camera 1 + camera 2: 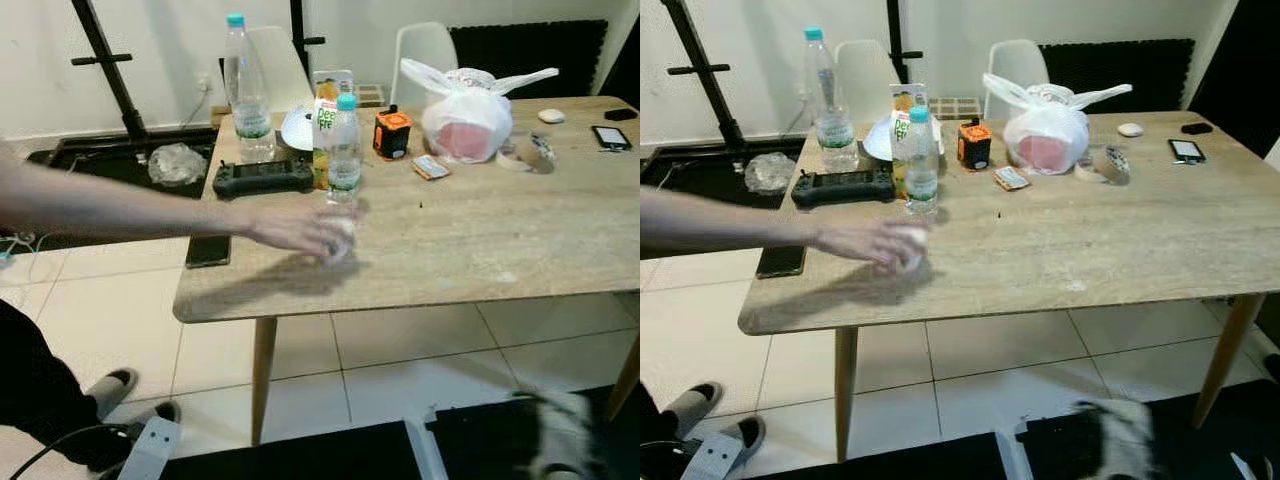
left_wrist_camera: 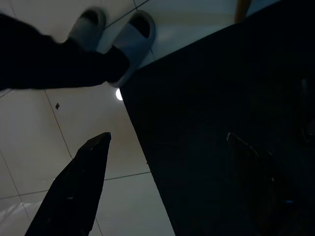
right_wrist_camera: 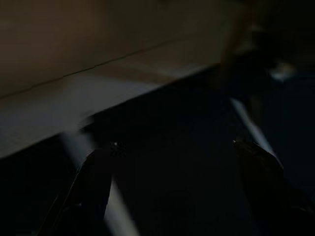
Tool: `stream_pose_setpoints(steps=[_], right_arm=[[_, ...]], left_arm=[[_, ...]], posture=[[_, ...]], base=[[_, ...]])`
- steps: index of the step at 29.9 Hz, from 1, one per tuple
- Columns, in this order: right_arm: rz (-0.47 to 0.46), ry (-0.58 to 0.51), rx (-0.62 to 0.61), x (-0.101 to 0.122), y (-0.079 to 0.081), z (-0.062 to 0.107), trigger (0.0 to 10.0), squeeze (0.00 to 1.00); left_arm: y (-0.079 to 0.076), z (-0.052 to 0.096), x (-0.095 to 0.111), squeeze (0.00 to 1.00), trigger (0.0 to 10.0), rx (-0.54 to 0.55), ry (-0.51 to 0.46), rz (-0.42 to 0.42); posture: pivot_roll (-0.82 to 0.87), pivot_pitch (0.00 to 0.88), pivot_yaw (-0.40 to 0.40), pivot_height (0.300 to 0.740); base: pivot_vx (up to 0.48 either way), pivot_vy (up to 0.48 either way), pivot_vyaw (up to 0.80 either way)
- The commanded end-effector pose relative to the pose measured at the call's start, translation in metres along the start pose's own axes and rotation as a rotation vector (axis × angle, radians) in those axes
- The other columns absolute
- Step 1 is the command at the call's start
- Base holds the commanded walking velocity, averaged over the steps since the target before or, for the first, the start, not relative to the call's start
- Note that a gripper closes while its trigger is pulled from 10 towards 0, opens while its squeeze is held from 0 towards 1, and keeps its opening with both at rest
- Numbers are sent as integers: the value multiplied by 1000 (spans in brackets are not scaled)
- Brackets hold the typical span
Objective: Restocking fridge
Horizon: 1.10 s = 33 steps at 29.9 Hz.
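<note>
a person's hand [image 1: 300,230] is reaching over the table [image 1: 480,250] near its front edge, just before the small water bottle [image 1: 344,150]. right gripper [image 3: 172,162] is hanging spread wide; left gripper's [image 2: 162,157] spread i cannot tell.

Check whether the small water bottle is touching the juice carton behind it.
Cannot tell. In the left eye view the small water bottle overlaps the juice carton, hiding any gap; the right eye view overlaps too.

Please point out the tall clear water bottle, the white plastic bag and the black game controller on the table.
Tall clear water bottle [image 1: 245,95], left eye view, its middle.
White plastic bag [image 1: 466,118], left eye view, its bulging front.
Black game controller [image 1: 842,186], right eye view, its centre.
</note>
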State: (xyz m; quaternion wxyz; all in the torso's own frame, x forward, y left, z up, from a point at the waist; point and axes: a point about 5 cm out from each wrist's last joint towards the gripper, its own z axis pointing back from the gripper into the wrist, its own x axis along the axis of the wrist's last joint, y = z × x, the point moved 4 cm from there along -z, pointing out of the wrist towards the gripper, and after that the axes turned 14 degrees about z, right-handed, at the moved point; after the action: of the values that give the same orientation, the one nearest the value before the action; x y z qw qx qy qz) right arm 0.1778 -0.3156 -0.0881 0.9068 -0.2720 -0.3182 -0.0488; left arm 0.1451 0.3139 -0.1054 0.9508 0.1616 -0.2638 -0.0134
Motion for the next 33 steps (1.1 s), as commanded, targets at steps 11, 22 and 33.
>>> stream_pose_setpoints(steps=[11,22,33], right_arm=[[-77,-486,-246,137,-58,0,10000,0],[175,-1192,238,300,49,101,10000,0],[379,-1304,582,316,183,169,10000,0]], left_arm=[[26,3,-3,0,10000,48,12,-28],[33,6,-8,0,10000,49,20,-59],[31,5,-2,0,10000,42,-8,-56]], posture=[[140,19,36,706],[161,42,52,706],[206,64,45,706]], base=[[0,0,0],[0,0,0],[0,0,0]])
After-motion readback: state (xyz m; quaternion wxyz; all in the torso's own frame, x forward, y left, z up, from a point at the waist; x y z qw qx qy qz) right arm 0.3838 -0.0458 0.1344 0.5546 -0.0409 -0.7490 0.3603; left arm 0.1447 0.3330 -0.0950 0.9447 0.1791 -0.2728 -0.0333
